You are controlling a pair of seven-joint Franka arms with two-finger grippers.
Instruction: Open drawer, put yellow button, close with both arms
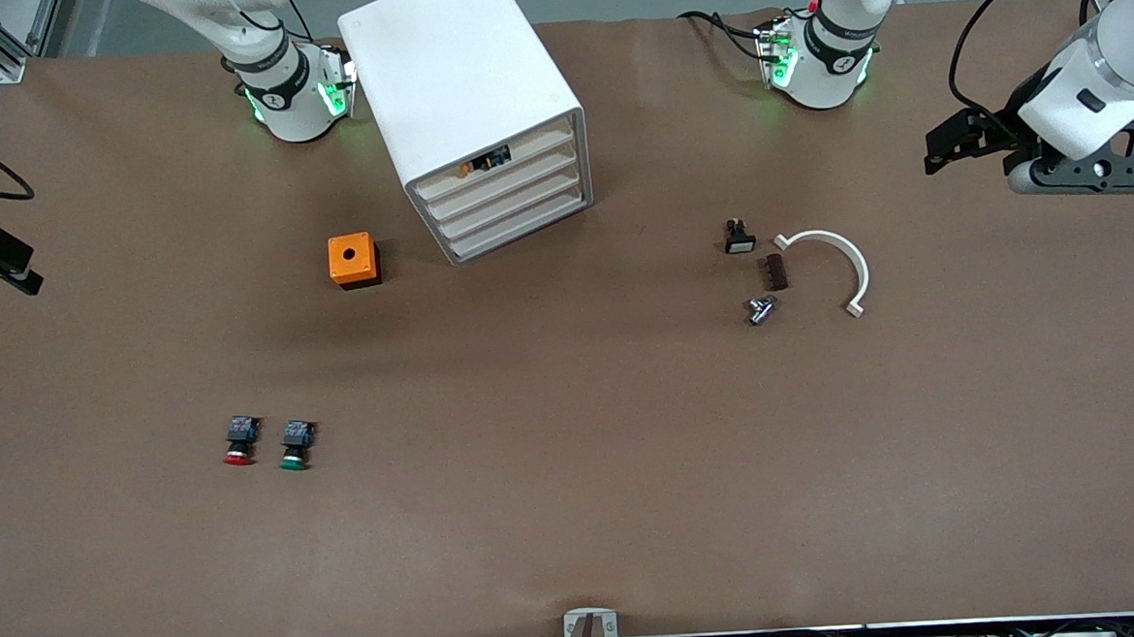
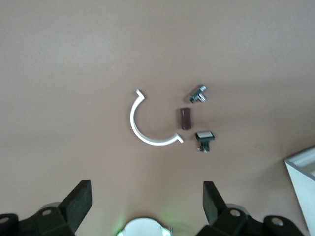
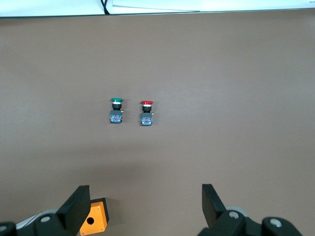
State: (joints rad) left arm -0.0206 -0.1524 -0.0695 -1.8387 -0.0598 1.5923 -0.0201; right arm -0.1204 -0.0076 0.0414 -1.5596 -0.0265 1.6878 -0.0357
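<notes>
The white cabinet (image 1: 463, 91) stands near the robots' bases, its four drawer fronts facing the front camera. The top drawer (image 1: 501, 169) is pushed in, level with the three below. The yellow button (image 1: 484, 160) lies inside it, showing through the slot above the drawer's front. My left gripper (image 1: 941, 148) is open and empty, up over the left arm's end of the table; its wrist view (image 2: 146, 204) shows its fingers spread. My right gripper (image 1: 6, 260) is open and empty over the right arm's end; its wrist view (image 3: 145, 201) shows the same.
An orange box (image 1: 353, 260) with a hole sits beside the cabinet. A red-capped button (image 1: 239, 441) and a green-capped button (image 1: 295, 443) lie nearer the front camera. A white arc (image 1: 831, 266), a small switch (image 1: 739, 237), a brown piece (image 1: 776, 271) and a metal part (image 1: 763, 308) lie toward the left arm's end.
</notes>
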